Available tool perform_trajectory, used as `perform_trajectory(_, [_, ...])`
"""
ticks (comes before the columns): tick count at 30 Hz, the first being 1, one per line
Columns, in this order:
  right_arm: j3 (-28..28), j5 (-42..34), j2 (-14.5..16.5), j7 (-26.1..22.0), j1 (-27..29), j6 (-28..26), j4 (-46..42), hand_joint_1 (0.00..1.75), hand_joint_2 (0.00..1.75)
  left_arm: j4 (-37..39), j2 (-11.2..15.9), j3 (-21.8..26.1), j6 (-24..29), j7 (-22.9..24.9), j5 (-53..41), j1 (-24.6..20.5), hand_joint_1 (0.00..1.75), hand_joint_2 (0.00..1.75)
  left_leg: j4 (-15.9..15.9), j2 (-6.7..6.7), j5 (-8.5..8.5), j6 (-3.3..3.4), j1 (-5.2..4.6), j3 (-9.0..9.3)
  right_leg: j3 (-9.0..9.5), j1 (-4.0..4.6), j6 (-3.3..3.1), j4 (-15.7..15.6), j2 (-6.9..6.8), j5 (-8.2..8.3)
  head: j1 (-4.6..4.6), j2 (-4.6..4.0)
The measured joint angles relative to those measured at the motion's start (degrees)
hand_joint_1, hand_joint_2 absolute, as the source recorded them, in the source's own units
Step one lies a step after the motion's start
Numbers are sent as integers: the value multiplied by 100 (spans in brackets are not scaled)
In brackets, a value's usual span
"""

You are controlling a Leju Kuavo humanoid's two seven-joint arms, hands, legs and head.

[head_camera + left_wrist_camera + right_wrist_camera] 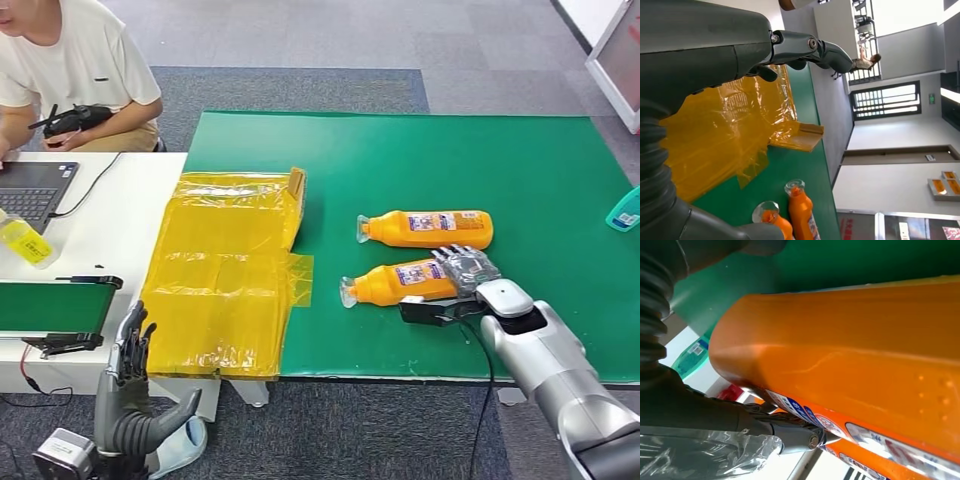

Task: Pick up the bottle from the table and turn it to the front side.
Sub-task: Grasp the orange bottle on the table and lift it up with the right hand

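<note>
The right hand was laid over the base end of the near bottle, its fingers draped across the top and a finger seen at the label in the right wrist view; the bottle was held while lying on its side on the green table. The bottle was seen close up as a broad orange body, with a label strip along one edge. The left hand was held low beside the table, fingers apart and upright, with nothing in it.

A second orange bottle lay on its side just beyond the first, roughly parallel, both clear caps turned toward a yellow plastic sheet. The sheet was spread over the table's left edge, with a flat yellow box edge at its far corner. A teal object was seen at the table's right edge.

On a white desk to the left, a laptop was set, and a person in a pale shirt was seated behind it. Grey carpet covered the floor.
</note>
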Motion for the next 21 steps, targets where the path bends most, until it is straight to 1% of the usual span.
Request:
perform_trajectory(6, [188,-156,-35,-29,-106,48,142,0,175,21,-1,45,-21,-8,0,-7,0,175,0,0,0,0,0,2,2,0,0,0,0,0,0,0])
perform_trajectory(7, [205,-175,-37,-29,-116,54,157,7,175,24,-2,51,-22,-9,0,-9,0,175,0,0,0,0,0,2,2,0,0,0,0,0,0,0])
perform_trajectory(10, [269,-335,-52,-32,-154,127,191,137,175,29,-2,66,-29,-14,0,-13,0,175,0,0,0,0,0,2,2,0,0,0,0,0,0,0])
perform_trajectory(11, [311,-427,-66,-43,-184,186,208,175,175,33,-2,71,-36,-17,0,-14,0,175,0,0,0,0,0,2,2,0,0,0,0,0,0,0])
perform_trajectory(14, [502,-839,-149,-178,-338,539,288,175,175,58,-2,88,-93,-48,-3,-19,0,175,1,-1,1,1,0,5,5,0,0,0,-1,0,-1,0])
perform_trajectory(16, [644,-1265,-253,-338,-404,729,303,175,175,81,-2,104,-132,-90,-18,-22,0,175,1,-3,2,2,0,7,8,0,1,-1,-2,0,-1,0])
perform_trajectory(19, [830,-2135,-498,-576,-363,718,135,175,175,116,-2,125,-150,-130,-36,-28,0,175,2,-4,2,4,-1,6,8,-1,1,-1,-3,0,-2,0])
perform_trajectory(21, [880,-2839,-711,-745,-198,620,-155,175,175,138,-1,129,-146,-143,-36,-33,0,175,2,-5,0,5,-1,4,8,-1,2,-2,-4,0,-2,0])
